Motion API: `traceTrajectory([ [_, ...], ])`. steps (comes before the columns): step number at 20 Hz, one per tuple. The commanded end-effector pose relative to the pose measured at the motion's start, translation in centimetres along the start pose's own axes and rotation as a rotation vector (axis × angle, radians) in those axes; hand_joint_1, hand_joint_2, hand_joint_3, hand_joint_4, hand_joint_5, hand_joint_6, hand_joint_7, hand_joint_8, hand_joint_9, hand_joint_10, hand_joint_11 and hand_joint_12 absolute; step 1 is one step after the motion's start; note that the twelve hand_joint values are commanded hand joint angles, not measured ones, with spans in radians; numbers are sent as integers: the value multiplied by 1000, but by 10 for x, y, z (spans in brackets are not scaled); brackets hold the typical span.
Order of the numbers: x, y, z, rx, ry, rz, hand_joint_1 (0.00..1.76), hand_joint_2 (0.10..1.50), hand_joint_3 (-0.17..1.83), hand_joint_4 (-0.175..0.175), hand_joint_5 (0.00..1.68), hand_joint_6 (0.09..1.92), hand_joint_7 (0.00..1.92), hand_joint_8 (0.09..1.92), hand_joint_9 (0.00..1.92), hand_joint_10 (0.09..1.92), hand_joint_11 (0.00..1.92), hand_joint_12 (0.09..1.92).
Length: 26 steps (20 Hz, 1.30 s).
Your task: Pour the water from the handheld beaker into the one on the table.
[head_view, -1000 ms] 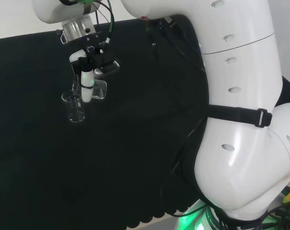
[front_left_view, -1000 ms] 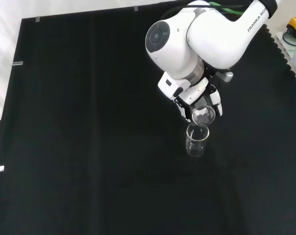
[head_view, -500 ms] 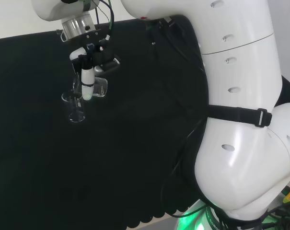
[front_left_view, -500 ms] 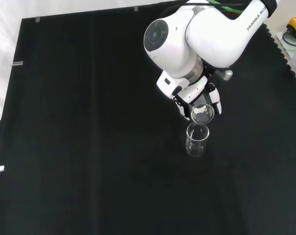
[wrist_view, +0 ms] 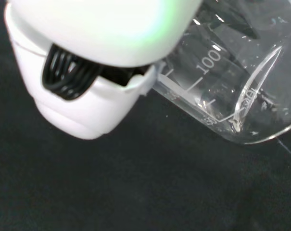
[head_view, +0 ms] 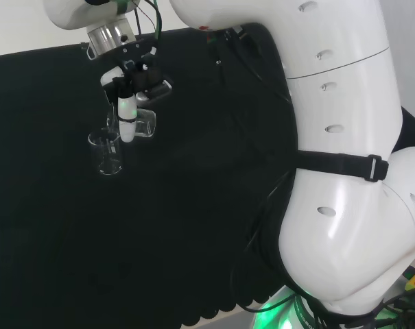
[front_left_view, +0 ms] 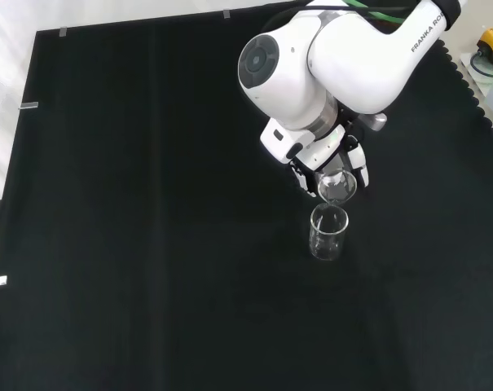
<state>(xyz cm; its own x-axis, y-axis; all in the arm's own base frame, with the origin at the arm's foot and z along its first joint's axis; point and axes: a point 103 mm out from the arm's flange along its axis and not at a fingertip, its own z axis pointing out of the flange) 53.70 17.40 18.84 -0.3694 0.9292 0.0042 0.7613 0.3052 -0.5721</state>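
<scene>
Clear glass is hard to see on this black cloth point(front_left_view: 132, 204), so I go slowly, from left to right.

In the head view, the beaker on the table point(head_view: 109, 152) stands on the cloth, nearer its middle than its far left corner. It is upright. I cannot tell how much water is in it.

Just to its right and a little higher is the hand point(head_view: 128, 103). Its fingers are curled round the handheld beaker point(head_view: 143, 125), so it is grasping that glass. The handheld beaker is tipped on its side, with its mouth toward the standing one. In the wrist view the tipped glass point(wrist_view: 232, 82) shows its base and its marks up close, next to a white finger point(wrist_view: 82, 96). I cannot see a stream of water.

In the front view, the hand point(front_left_view: 356, 167) comes out from under the big white arm point(front_left_view: 327, 57). The tipped glass point(front_left_view: 337, 186) hangs just above the standing one point(front_left_view: 327, 234), closer to the cloth's far right edge than to its left edge. The two rims are near each other, and I cannot tell if they touch.

What could go wrong? I think the mouth of the tipped glass may not be right over the other mouth, so water could fall on the cloth. If the hand drops lower, the glasses could bump and the standing one could tip over. The glass could also slip in the fingers as it turns.
</scene>
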Motion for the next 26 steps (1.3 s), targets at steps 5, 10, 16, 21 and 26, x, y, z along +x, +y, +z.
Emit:
traceTrajectory([
  [5, 5, -1, -2, 11, -35, 23, 1440, 562, 674, -175, 1454, 287, 1641, 87, 1462, 322, 1265, 712],
  [10, 6, -2, -2, 10, -46, 36, 1440, 560, 677, -175, 1453, 289, 1640, 87, 1461, 327, 1266, 711],
  [16, 10, -2, -5, 12, -67, 53, 1440, 559, 679, -175, 1453, 292, 1640, 87, 1459, 333, 1266, 711],
  [21, 11, -1, -5, 24, -84, 66, 1440, 559, 681, -175, 1452, 294, 1640, 87, 1458, 336, 1266, 710],
  [26, 11, -2, -5, 36, -96, 72, 1440, 559, 681, -175, 1450, 298, 1640, 87, 1457, 339, 1266, 710],
])
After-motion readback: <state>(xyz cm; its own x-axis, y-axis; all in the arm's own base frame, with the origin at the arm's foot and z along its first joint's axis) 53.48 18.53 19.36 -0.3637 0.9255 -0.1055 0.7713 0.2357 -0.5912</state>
